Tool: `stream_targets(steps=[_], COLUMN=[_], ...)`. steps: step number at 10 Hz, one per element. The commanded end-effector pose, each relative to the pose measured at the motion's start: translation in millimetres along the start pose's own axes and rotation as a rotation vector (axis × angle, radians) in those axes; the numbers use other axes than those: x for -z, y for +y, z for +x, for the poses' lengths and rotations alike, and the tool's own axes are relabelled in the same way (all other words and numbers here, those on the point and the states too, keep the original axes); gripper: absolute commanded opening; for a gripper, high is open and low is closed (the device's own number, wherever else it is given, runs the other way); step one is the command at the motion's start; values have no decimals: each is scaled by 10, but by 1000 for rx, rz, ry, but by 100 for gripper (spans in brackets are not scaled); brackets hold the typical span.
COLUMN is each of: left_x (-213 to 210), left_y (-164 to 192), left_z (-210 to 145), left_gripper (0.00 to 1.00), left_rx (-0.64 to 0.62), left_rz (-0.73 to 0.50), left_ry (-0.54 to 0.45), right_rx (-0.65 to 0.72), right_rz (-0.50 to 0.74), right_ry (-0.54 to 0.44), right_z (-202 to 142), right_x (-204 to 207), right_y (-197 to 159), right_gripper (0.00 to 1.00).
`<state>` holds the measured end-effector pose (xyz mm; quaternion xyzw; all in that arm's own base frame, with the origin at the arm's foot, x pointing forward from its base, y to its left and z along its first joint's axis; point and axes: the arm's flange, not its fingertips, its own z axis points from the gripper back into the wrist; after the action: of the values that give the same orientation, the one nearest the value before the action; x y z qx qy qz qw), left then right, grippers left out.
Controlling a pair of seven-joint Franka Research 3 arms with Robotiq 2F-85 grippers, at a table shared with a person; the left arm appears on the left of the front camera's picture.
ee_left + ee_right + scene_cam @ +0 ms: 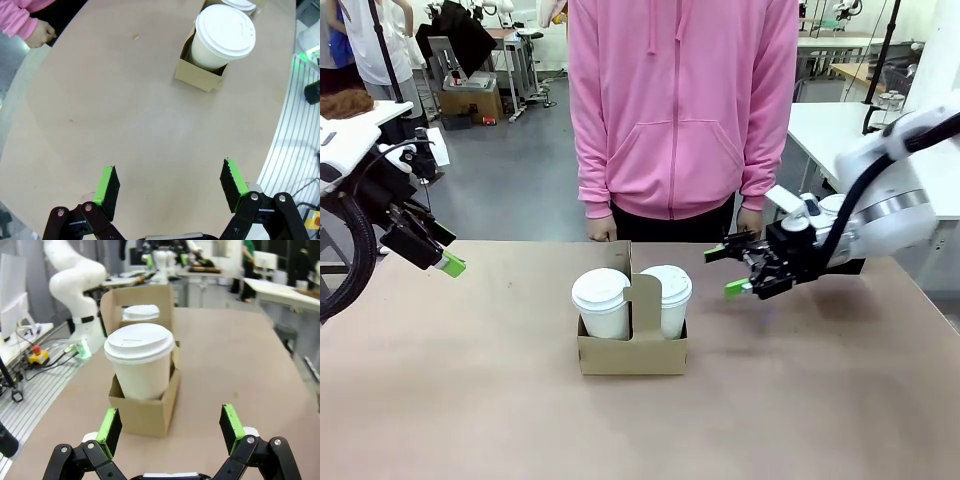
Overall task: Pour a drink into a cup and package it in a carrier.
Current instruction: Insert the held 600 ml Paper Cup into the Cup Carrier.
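The brown cardboard carrier (632,355) (200,80) (145,415) stands mid-table with a white lidded cup in each slot. The cup (670,290) (139,360) in the right slot is nearest my right gripper (724,271) (170,427), which hovers open and empty just right of the carrier. The other lidded cup (601,300) (222,35) fills the left slot. My left gripper (440,262) (170,187) hangs open and empty above the table's left side, well away from the carrier. The lids hide the drink.
A person in a pink hoodie (680,110) stands at the far edge with a hand (602,230) (40,35) resting by the table. Bare tabletop (470,400) lies all around the carrier. A white side table (840,130) stands at the back right.
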<state>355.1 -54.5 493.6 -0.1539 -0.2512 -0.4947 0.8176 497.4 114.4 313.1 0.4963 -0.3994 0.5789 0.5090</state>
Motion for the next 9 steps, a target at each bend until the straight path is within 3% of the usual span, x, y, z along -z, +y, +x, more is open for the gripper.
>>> stream_targets(steps=[1, 5, 9], left_x=[-6, -6, -6], left_y=[12, 12, 12], left_z=[-8, -8, -8], left_gripper=[100, 100, 100], left_rx=[12, 12, 12], left_rz=[-11, -11, -11], left_ry=[-14, -14, -14], right_rx=[127, 317, 369], right_rz=[-171, -445, -530], right_ry=[75, 128, 120], right_z=[272, 531, 489], right_x=[-340, -1052, -1261], right_y=[322, 919, 1128], right_gripper=[100, 100, 100])
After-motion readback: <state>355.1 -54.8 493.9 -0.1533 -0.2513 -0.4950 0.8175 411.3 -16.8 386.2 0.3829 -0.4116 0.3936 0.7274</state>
